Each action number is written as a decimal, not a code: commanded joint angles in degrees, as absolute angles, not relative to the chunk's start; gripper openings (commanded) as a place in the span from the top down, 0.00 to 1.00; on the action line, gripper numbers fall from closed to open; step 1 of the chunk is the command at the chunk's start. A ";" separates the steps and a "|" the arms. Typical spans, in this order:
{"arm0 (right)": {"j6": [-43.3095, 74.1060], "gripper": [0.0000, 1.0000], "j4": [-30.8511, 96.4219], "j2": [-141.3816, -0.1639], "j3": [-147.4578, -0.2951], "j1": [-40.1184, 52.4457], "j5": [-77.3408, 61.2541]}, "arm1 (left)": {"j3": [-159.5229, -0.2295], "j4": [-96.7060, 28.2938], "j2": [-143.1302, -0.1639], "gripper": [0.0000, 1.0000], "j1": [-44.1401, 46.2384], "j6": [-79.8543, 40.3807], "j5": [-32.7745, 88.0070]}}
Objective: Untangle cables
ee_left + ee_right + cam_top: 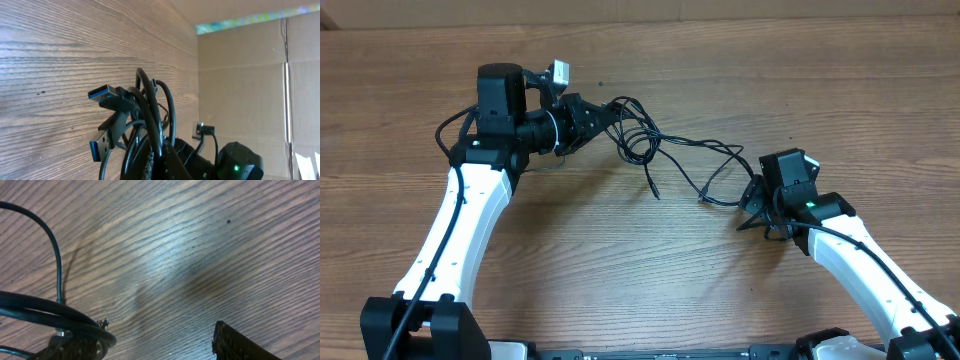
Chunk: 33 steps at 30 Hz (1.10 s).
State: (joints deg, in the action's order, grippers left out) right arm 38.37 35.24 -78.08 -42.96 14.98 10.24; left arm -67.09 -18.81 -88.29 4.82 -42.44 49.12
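The cables (680,140) are thin black cords strung across the wooden table between my two grippers, with a looped tangle (638,140) near the left one. My left gripper (605,115) is shut on that tangle. In the left wrist view the cords (145,110) rise from the fingers (160,162), with two blue-tipped USB plugs (105,95) sticking out. My right gripper (748,205) is at the cords' right end with its fingers spread (155,342). Cords (50,312) drape over its left finger; nothing lies between the fingers.
Two loose plug ends (655,190) (703,198) hang in the air between the arms. A cardboard wall (240,75) stands beyond the table edge. The right arm (240,162) shows in the left wrist view.
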 commanded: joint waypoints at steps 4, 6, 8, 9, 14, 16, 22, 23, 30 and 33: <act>38.52 0.28 38.57 -78.56 -42.41 14.39 14.68 | -68.62 -18.11 -86.89 0.96 3.36 -49.08 47.33; 38.54 0.27 39.64 -78.56 -42.41 14.39 16.51 | -68.62 -18.11 -86.89 0.96 2.59 -50.96 47.35; 38.52 0.27 40.40 -78.56 -42.39 14.39 17.89 | -68.62 -18.13 -86.89 0.96 1.76 -52.45 47.40; 38.50 0.27 40.56 -78.56 -42.41 14.39 18.11 | -68.62 -18.15 -86.89 0.96 1.45 -52.86 47.40; 38.50 0.24 40.84 -78.56 -42.41 14.39 18.41 | -68.62 -18.17 -86.89 0.96 -0.30 -52.97 47.62; 38.52 0.23 40.84 -78.56 -42.41 14.39 18.41 | -68.62 -18.17 -86.89 0.96 -0.84 -52.99 47.62; 38.52 0.11 40.36 -78.56 -42.41 14.39 17.17 | -68.62 -18.20 -86.89 0.96 -1.10 -52.16 48.05; 38.50 0.07 39.99 -78.56 -42.41 14.39 16.38 | -68.62 -18.20 -86.89 0.96 -1.10 -51.24 48.10; 24.29 0.00 32.51 -78.56 -42.41 14.41 -4.01 | -68.62 -20.93 -86.89 0.96 -1.10 -35.35 48.03; 14.35 0.00 29.15 -78.56 -42.41 14.41 -17.65 | -68.62 -22.72 -86.89 0.96 -1.10 -28.08 48.05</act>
